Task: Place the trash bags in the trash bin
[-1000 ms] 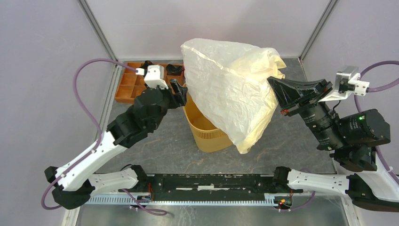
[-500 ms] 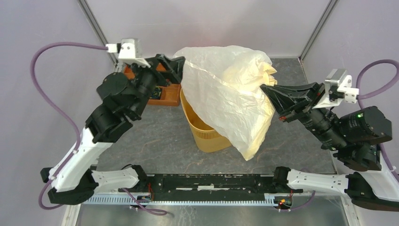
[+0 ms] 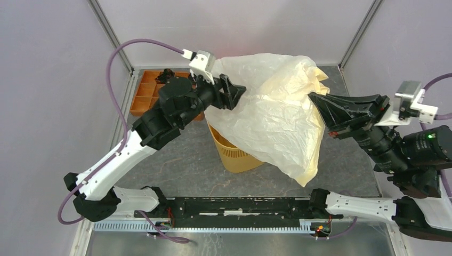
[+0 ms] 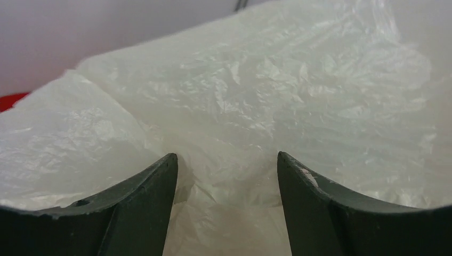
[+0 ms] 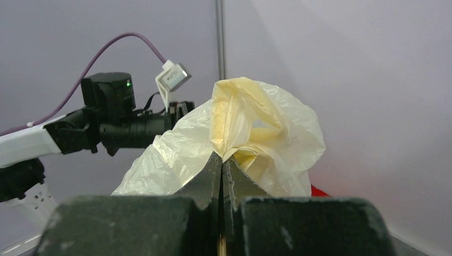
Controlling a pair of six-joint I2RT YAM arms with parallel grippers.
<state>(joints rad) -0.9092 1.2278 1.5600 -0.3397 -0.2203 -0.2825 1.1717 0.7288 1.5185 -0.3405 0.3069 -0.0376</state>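
Trash bag (image 3: 272, 117) of thin, wrinkly, translucent cream-white plastic hangs in the air between my two arms, billowed out wide. It is over the yellow-orange lattice-sided plastic trash bin (image 3: 234, 156), not settled inside it. From the top camera the film covers most of the bin's opening. Only the near-left rim and the tapering wall show beneath it. The lowest corner of the trash bag dangles down to the right of the bin, and I cannot tell whether any of it dips below the rim.

My right gripper (image 3: 314, 98) is clenched on the bag's upper right edge. In my right wrist view the jaws meet with no gap, and a bunched yellowish fold of plastic (image 5: 266, 138) rises from the tips (image 5: 222, 160).

My left gripper (image 3: 234, 98) is raised against the bag's left side with its jaws spread apart. In my left wrist view the two dark fingers (image 4: 144, 202) stand well separated. Crinkled film fills the space between and beyond them (draped there, not pinched).

The bin stands upright on the dark grey table (image 3: 181, 160). A brown wooden compartment tray (image 3: 146, 98) sits at the back left, partly hidden behind my left arm.
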